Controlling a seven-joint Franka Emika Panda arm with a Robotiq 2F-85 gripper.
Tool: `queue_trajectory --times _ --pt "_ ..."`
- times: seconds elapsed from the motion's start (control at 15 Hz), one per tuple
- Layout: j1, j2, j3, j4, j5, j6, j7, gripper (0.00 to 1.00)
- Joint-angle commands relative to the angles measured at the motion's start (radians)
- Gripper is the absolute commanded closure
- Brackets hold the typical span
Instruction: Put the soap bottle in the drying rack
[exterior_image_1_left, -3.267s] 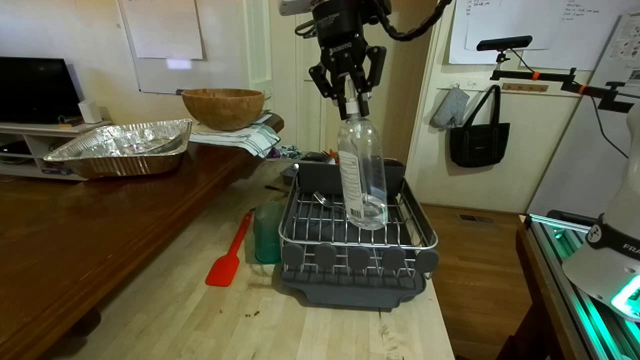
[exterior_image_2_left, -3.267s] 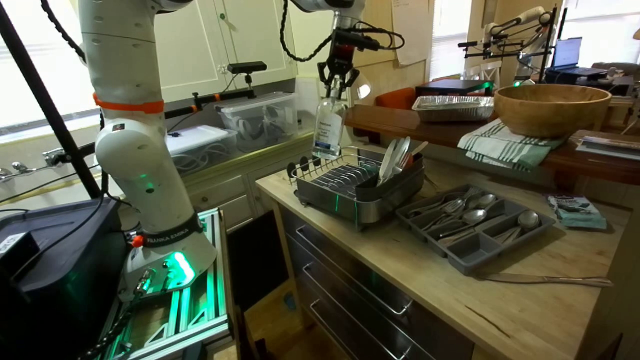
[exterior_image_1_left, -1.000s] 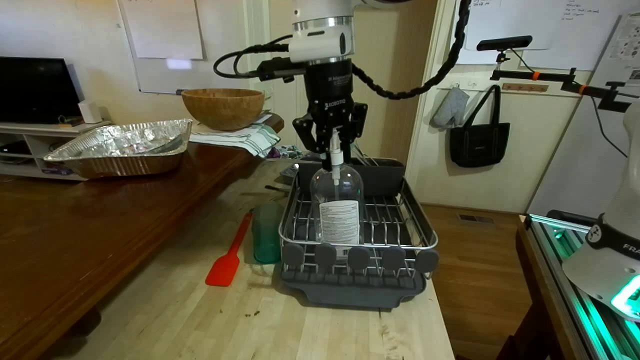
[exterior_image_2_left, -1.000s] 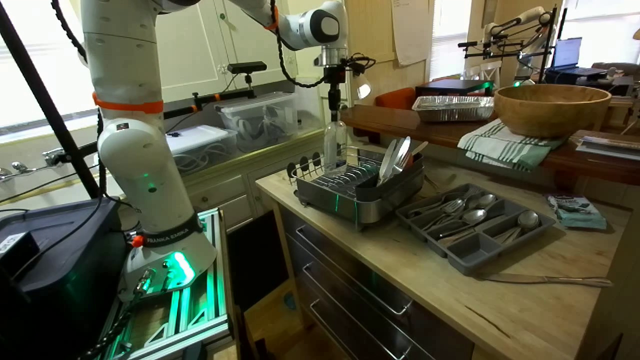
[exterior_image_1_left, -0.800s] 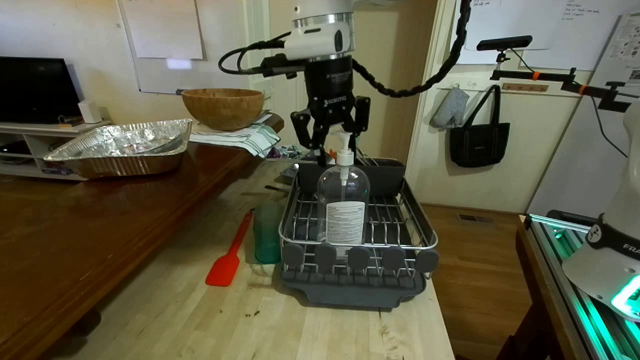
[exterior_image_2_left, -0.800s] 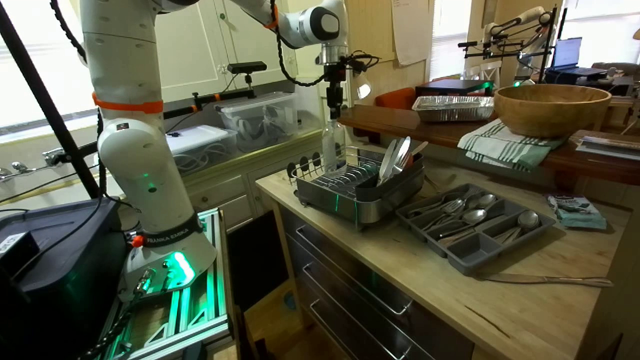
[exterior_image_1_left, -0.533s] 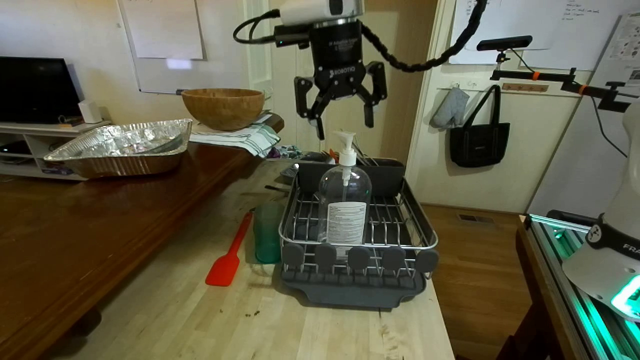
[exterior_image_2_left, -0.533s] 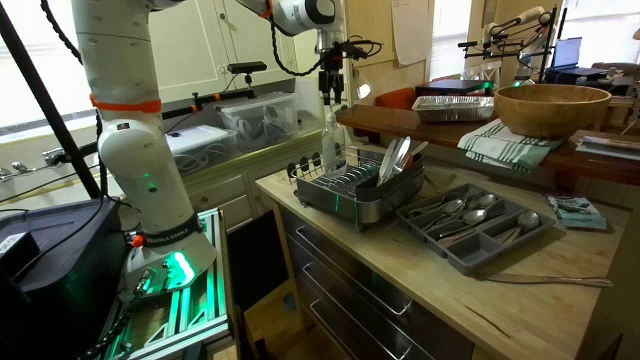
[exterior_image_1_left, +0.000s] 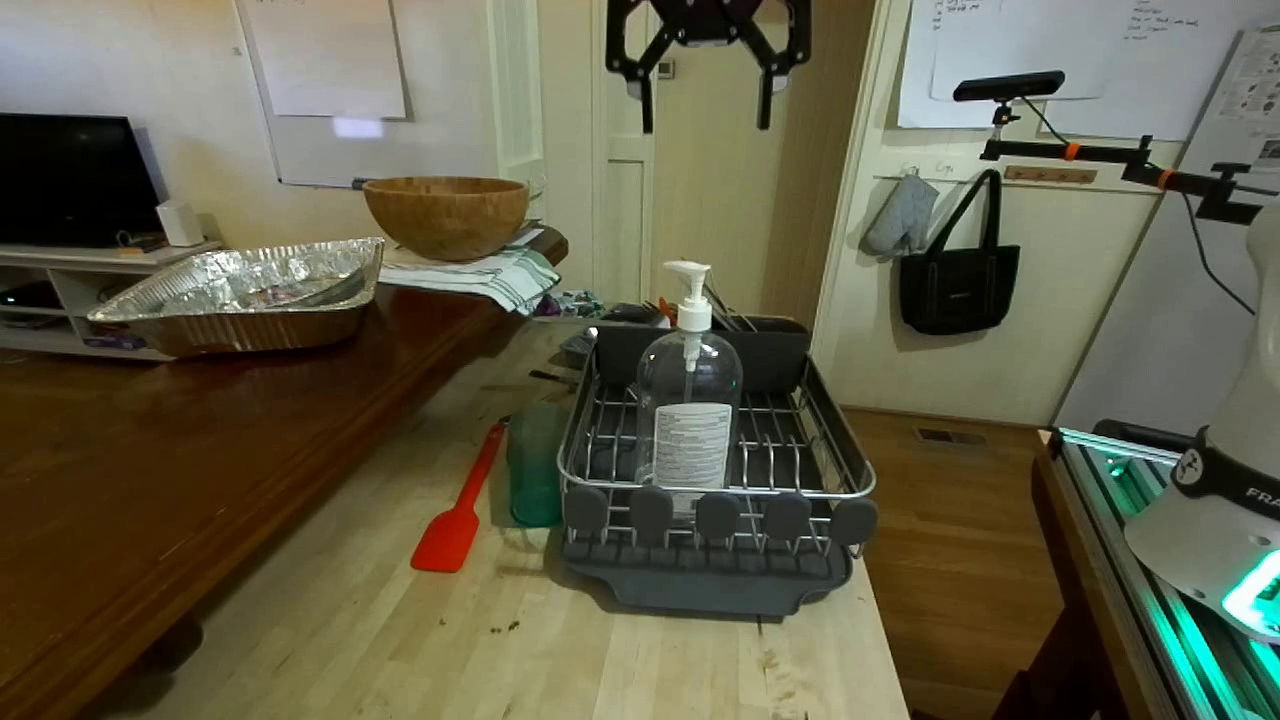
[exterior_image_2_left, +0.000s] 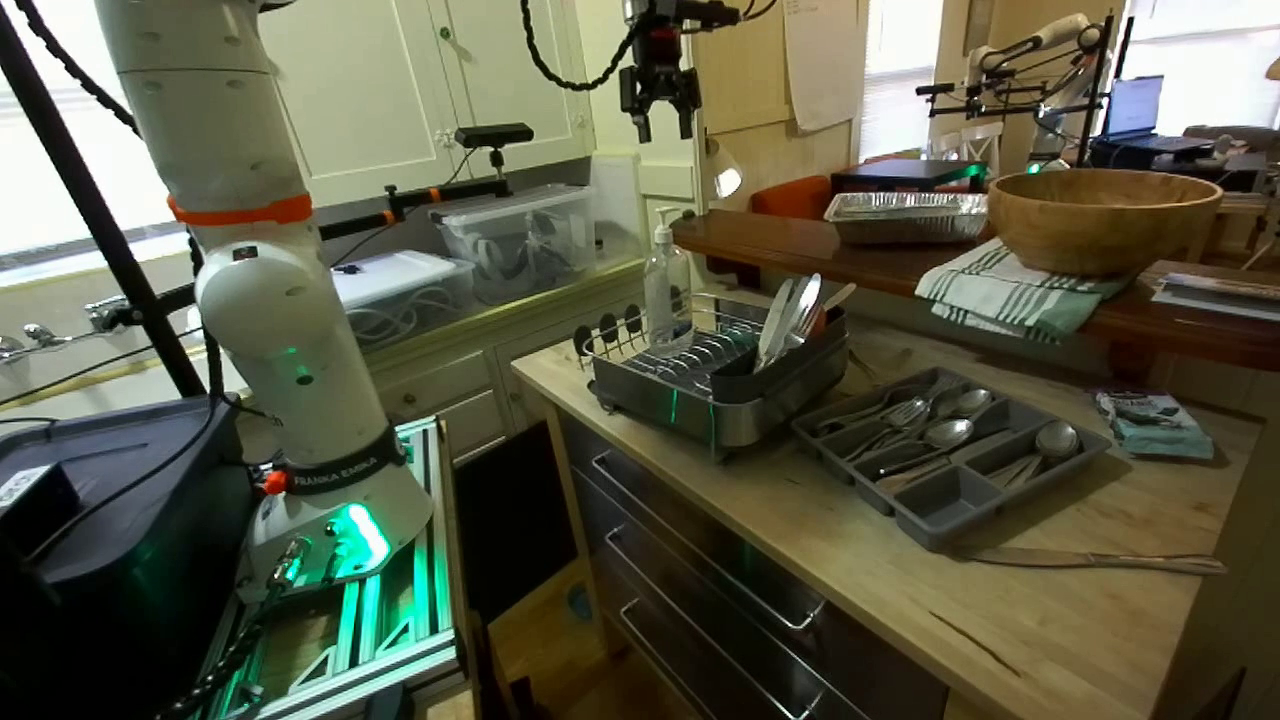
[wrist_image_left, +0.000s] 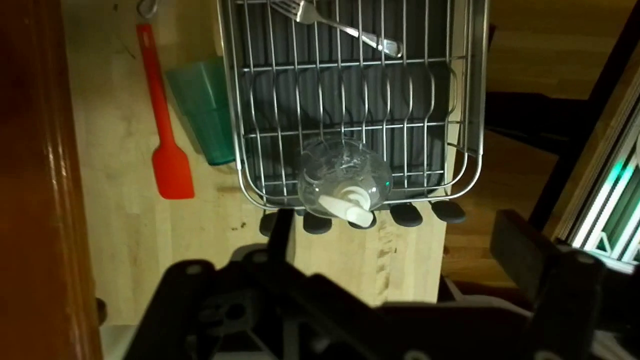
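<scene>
Robotiq gripper (exterior_image_1_left: 706, 127), now higher, spreads empty, apparently to leave the pump bottle (exterior_image_1_left: 690, 435) below upright in the dish rack (exterior_image_1_left: 718, 515).

The soap bottle (exterior_image_1_left: 690, 375) stands upright inside the drying rack (exterior_image_2_left: 650, 397), close to the end that carries five round grey discs (exterior_image_1_left: 718, 515). It is clear, see-through plastic, with a white pump top (exterior_image_1_left: 694, 314) and a pale printed label (exterior_image_1_left: 691, 442) turned toward that end. Its base (exterior_image_2_left: 671, 341) seems to rest on the silver wires (wrist_image_left: 350, 63), though the rack's end partly hides it in an exterior view. The rack stands level, its dark grey tray base (exterior_image_1_left: 710, 592) on the pale wooden counter (exterior_image_1_left: 480, 650).
</scene>
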Motion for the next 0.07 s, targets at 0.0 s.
queue_trajectory --times 0.0 --pt "-0.005 -0.010 -0.011 0.006 0.000 -0.004 0.017 0.00"
